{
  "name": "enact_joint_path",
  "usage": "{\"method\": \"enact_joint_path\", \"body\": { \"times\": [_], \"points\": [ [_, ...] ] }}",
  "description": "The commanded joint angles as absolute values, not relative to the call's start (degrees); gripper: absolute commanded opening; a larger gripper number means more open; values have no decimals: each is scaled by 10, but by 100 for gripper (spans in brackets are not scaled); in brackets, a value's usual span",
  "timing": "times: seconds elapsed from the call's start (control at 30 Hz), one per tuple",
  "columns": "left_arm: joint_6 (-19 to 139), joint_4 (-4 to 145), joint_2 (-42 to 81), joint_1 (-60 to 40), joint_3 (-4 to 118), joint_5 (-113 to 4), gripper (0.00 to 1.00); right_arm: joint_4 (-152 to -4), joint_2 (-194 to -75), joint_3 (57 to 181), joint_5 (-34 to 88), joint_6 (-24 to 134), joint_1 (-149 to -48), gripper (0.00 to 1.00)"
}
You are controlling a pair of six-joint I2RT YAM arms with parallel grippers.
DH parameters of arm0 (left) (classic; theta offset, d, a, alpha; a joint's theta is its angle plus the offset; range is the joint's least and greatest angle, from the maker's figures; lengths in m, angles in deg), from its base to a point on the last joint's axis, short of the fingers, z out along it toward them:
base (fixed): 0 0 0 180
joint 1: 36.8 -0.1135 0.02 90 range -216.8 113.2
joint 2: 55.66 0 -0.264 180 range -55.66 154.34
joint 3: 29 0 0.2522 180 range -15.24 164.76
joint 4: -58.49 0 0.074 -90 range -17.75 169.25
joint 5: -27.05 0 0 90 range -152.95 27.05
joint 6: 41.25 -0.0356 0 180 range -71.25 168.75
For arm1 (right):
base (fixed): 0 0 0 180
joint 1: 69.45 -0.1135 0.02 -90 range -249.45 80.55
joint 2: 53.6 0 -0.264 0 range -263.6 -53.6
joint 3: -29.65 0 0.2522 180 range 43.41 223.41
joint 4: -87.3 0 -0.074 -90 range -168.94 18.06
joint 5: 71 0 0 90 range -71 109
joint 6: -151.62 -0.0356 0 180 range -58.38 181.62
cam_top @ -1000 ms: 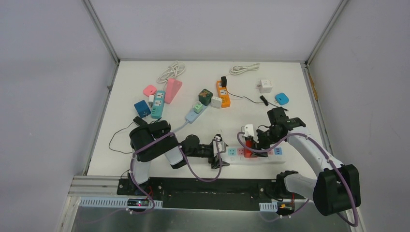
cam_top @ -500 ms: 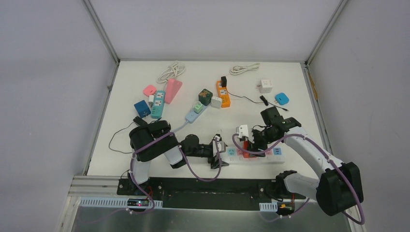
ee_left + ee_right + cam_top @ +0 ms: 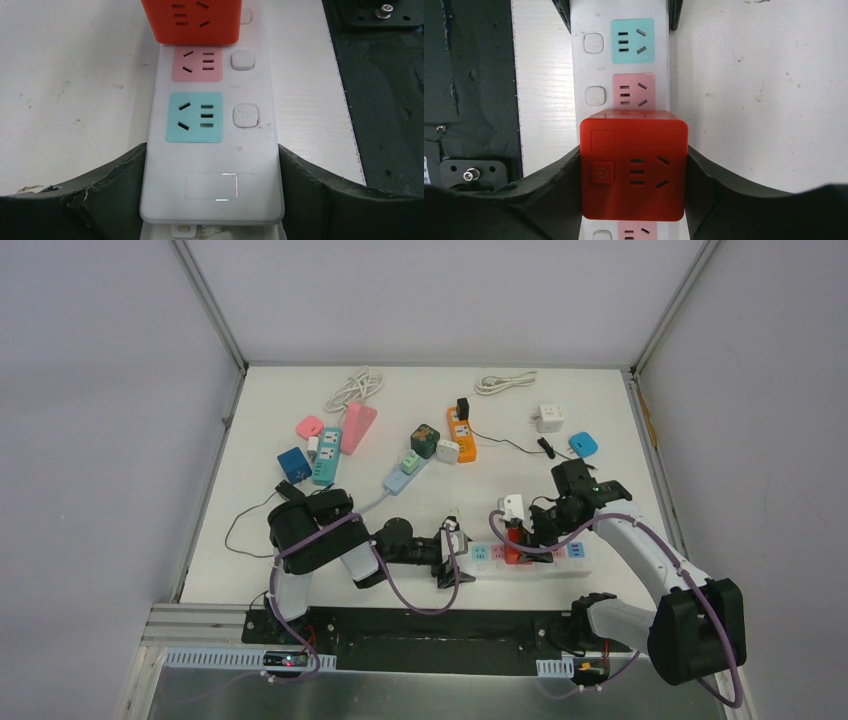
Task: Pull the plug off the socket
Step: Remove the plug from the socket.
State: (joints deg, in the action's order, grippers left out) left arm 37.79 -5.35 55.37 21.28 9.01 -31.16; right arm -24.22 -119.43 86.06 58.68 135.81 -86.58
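The socket is a long white power strip (image 3: 545, 560) with pink and teal outlets, lying along the table's near edge. A red cube plug (image 3: 513, 546) sits on it near the middle. In the right wrist view my right gripper (image 3: 634, 192) is shut on the red plug (image 3: 634, 170), with a pad against each side. Whether the plug has lifted from the strip (image 3: 619, 55) I cannot tell. My left gripper (image 3: 212, 200) is shut on the strip's near end (image 3: 212, 165), its dark fingers (image 3: 112, 177) pressed to both long sides. The plug (image 3: 190, 20) shows at the top of that view.
Further back lie an orange strip (image 3: 461, 435), a blue strip (image 3: 326, 455), a pink block (image 3: 357, 427), a green cube (image 3: 425, 440), a white cube (image 3: 549, 418), a blue adapter (image 3: 583, 444) and a coiled white cable (image 3: 505, 382). The black mounting plate (image 3: 420, 625) borders the near edge.
The right arm swung a little to the left with the plug, then came back to about where it was. The left arm and its hold on the strip are unchanged.
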Motion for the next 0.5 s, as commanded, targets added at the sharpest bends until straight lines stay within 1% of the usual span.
{"method": "enact_joint_path", "body": {
  "times": [0.0,0.07,0.27,0.47],
  "points": [
    [381,-45,566,213,94,-327,0,-208,-1185,868,672,1423,-862,0],
    [381,-45,566,213,94,-327,0,-213,-1188,865,678,1419,-877,0],
    [380,-45,569,213,97,-327,0,-302,-1195,860,651,1323,-948,0],
    [379,-42,573,213,102,-329,0,-337,-1205,886,643,1250,-957,0]
  ]
}}
